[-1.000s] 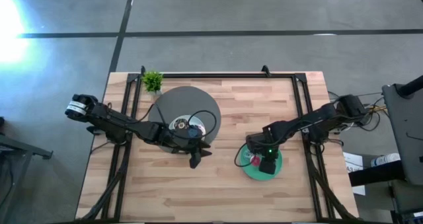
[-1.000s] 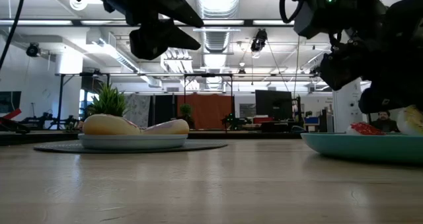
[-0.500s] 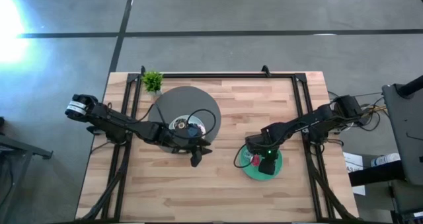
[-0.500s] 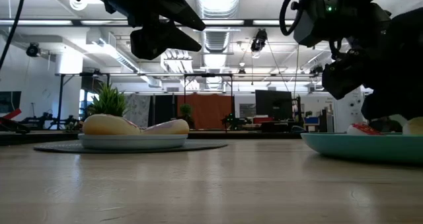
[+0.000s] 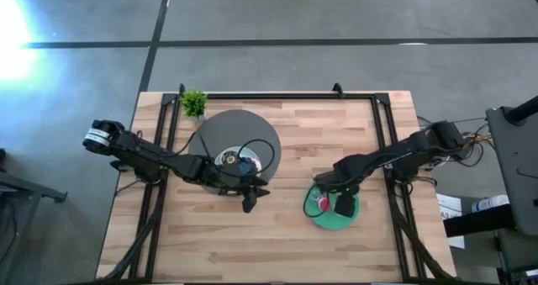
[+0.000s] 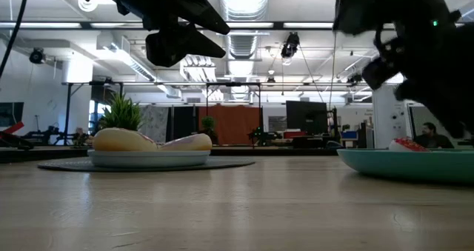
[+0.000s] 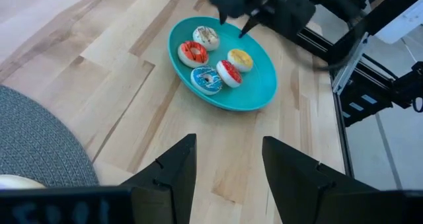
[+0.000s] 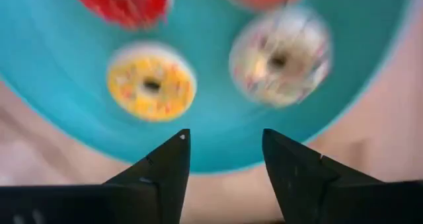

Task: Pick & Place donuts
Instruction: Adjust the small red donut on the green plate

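Observation:
A green plate (image 7: 258, 92) on the table's right half holds several donuts, among them a yellow one (image 8: 151, 85), a whitish sprinkled one (image 8: 279, 55) and a red one (image 6: 407, 144). My right gripper (image 8: 225, 145) hangs open just above this plate (image 5: 324, 219), touching none of them. A light-blue plate (image 6: 148, 158) with two pale donuts (image 6: 122, 139) rests on a grey mat. My left gripper (image 5: 249, 203) hovers open above the wood between the two plates, with nothing between its fingers (image 7: 188, 158).
The round grey mat (image 5: 227, 129) lies on the table's left half, and a small green plant (image 5: 194, 102) stands at the far left corner. Black frame rails (image 5: 382, 134) run along the table's sides. Bare wood (image 5: 286, 243) stretches toward the near edge.
My right gripper has opened over the green plate and risen. A pale donut that hung under it in the low view has gone down toward the plate's right part and no longer shows there.

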Tool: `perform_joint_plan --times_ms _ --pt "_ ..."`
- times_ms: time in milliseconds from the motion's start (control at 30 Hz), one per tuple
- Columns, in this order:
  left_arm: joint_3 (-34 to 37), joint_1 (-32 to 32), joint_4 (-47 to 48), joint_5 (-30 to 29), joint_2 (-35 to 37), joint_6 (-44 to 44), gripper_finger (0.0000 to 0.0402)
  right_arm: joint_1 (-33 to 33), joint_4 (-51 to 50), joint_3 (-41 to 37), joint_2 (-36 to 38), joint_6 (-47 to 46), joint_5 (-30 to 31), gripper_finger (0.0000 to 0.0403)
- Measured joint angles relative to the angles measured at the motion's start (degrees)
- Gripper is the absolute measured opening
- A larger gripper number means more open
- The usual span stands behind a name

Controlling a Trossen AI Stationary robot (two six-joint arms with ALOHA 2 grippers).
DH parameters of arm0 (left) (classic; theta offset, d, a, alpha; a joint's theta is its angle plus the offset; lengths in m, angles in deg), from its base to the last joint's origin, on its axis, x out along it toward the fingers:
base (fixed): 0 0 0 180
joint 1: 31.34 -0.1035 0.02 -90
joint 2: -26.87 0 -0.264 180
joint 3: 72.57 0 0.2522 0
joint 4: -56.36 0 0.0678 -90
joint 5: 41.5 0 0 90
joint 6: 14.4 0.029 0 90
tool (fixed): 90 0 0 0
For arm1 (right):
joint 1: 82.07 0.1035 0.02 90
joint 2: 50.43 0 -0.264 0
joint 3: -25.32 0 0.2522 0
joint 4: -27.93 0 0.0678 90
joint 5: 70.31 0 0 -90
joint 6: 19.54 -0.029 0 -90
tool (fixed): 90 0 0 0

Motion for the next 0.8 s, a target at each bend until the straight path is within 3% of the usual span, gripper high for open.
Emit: perform_joint_plan --times_ms 133,300,500,633,800 --pt "0.0 0.4 0.1 0.0 0.0 0.0 0.0146 2.3 3.6 3.0 2.7 3.6 7.3 0.0182" --pt "0.0 0.5 0.2 0.0 0.0 -0.1 0.0146 2.6 15.2 2.7 1.6 2.9 8.5 0.0176" --pt "0.0 0.8 0.2 0.0 0.0 -0.5 0.0146 2.6 17.9 2.1 -1.2 0.4 14.5 0.0154" --pt "0.0 1.0 0.5 0.0 0.0 -0.6 0.0146 2.7 19.0 1.3 -1.3 1.5 11.7 0.0133" --pt "0.0 0.9 0.8 0.0 0.0 -0.6 0.0146 2.7 20.0 0.4 -2.0 4.1 1.6 0.0117"
